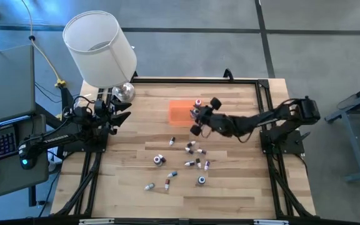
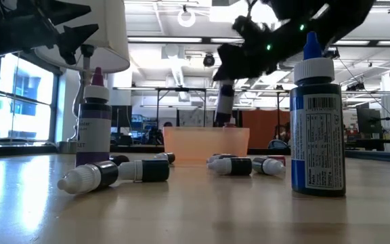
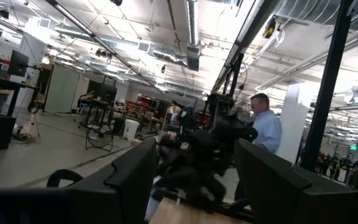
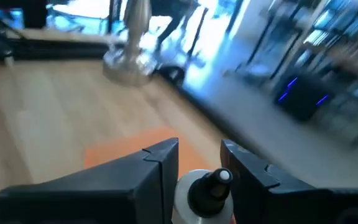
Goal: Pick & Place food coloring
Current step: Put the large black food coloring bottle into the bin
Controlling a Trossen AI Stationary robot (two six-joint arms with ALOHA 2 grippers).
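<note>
Your right claw (image 1: 199,116) is clenched on a dropper bottle (image 2: 225,102), long axis upright, directly above orange tray (image 1: 181,110); left claw (image 1: 113,111) released, left edge of worktop.

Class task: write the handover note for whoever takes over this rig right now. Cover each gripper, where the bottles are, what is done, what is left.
Right gripper: shut on a food coloring bottle, held above the orange tray.
Left gripper: open, empty, parked at the table's left edge by the lamp.
Done: can't tell whether any bottle is in the tray yet.
Left: drop this bottle, then collect the loose bottles scattered on the table.
</note>
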